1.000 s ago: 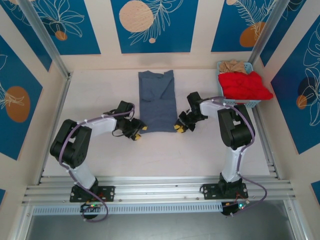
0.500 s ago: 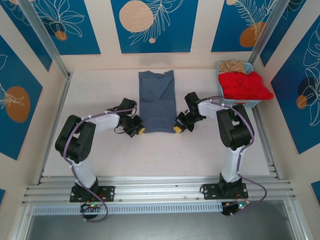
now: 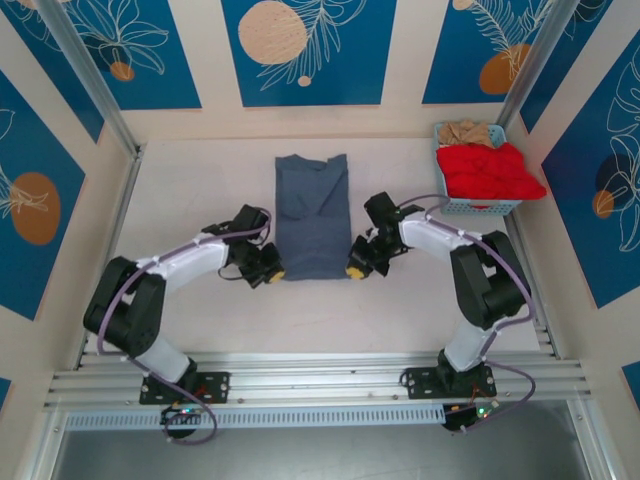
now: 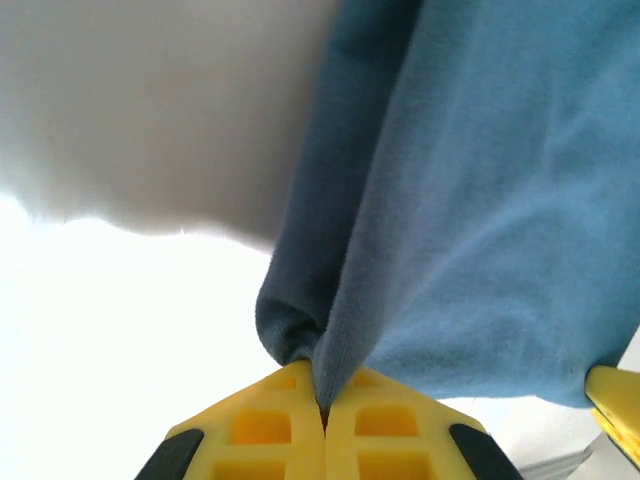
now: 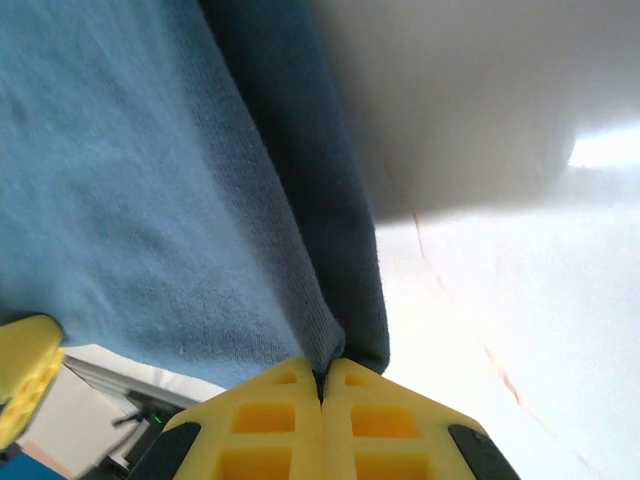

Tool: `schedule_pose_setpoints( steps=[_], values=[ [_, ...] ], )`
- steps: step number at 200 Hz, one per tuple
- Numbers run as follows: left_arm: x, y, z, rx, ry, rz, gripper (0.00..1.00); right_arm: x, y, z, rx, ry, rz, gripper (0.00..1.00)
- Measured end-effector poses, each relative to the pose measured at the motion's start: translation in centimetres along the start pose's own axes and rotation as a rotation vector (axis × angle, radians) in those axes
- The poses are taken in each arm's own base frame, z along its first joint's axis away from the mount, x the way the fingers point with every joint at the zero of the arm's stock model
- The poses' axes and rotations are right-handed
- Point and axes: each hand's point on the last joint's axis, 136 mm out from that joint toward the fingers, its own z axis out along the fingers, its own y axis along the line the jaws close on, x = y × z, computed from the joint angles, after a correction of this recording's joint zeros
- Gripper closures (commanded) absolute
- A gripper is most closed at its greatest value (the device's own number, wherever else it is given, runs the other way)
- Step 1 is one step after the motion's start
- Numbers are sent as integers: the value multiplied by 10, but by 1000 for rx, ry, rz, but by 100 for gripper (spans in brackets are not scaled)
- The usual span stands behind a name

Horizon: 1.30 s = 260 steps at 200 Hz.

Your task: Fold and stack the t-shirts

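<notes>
From above, the slate-blue t-shirt (image 3: 312, 215) lies as a long folded strip on the white table (image 3: 200, 320). The left gripper (image 3: 272, 273) sits at the shirt's near left corner and the right gripper (image 3: 353, 270) at its near right corner. Both sets of yellow jaws are pressed onto the hem there. Far to the right of the shirt, level with its far end, stands the light-blue basket (image 3: 470, 207). It holds a red t-shirt (image 3: 490, 172) and, behind that, a beige t-shirt (image 3: 465, 132).

At the left wrist, the left gripper (image 4: 323, 410) has its jaws pressed together, pinching a bunched fold of the slate-blue t-shirt (image 4: 480, 200). The cloth stretches away from the pinch over the pale table.

At the right wrist, the right gripper (image 5: 322, 385) likewise has its jaws closed, with the doubled edge of the slate-blue t-shirt (image 5: 130, 200) clamped between them. The rest of the shirt spreads out to the left of the pinch.
</notes>
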Motion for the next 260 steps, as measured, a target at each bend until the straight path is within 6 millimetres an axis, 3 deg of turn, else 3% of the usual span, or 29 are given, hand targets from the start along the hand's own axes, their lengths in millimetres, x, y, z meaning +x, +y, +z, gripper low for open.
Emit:
schedule_pose_setpoints(
  steps=[31,60,82,106,140,167,224,260],
  values=[
    [55,14,-15,-20,82,100,100,61,-23,0,59,79,-46,100],
    [104,25,-41,6,142,196,100,117,-37,-15,77,136,-90,100],
    [124,27,-62,62,153,220,100,147,-41,-33,55,154,-99,100],
    [131,19,-80,120,144,225,100,158,-44,-51,35,147,-72,100],
    [122,-19,-110,203,63,229,100,153,-23,-80,-13,102,-39,100],
    [109,-44,-126,237,-12,225,100,137,-5,-100,-50,53,-13,100],
    [64,-64,-105,150,-69,133,100,74,21,-118,-74,-25,58,100],
    [33,-75,-104,146,-113,85,100,36,34,-122,-91,-65,63,100]
  ],
)
